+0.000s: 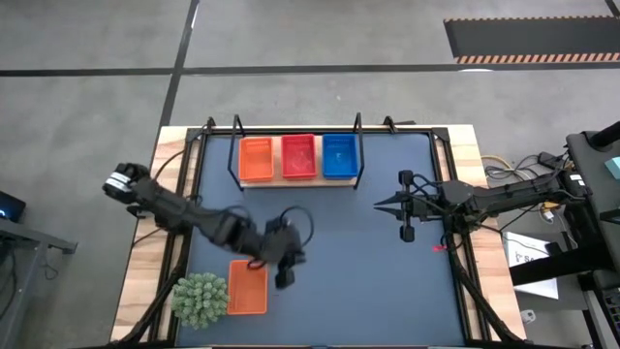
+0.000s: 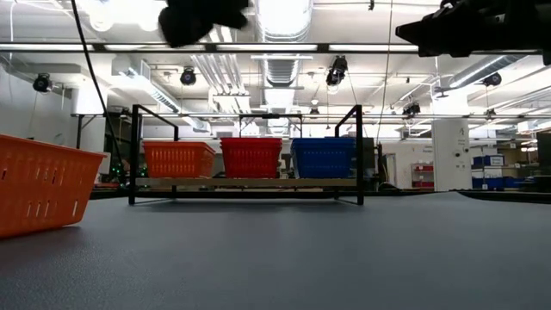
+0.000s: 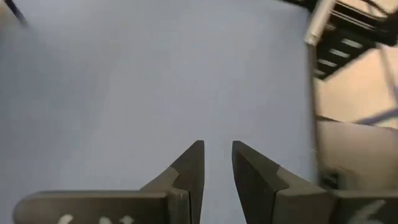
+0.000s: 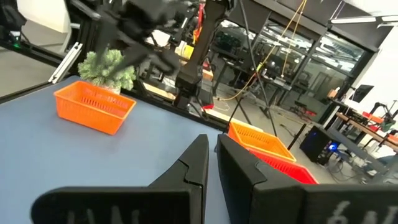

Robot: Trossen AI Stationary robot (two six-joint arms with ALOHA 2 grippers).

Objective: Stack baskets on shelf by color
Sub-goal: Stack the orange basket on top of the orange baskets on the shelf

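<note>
A lone orange basket (image 2: 39,183) sits close at the left edge of the low view, low and left on the dark mat (image 1: 368,271) seen from above. The left gripper (image 1: 284,278) hangs just right of it, fingers a little apart, holding nothing. A green plant ball (image 1: 200,299) touches its left side. Up top, the shelf (image 1: 295,182) holds orange (image 1: 256,159), red (image 1: 298,156) and blue (image 1: 339,154) baskets. The right gripper (image 1: 381,204) waits at mid right, fingers nearly together.

Overhead camera looks straight down on whole mat (image 1: 368,252); low camera sits at mat level facing the shelf (image 2: 250,182); both share shelf. Wrist cameras look past fingers, close.
</note>
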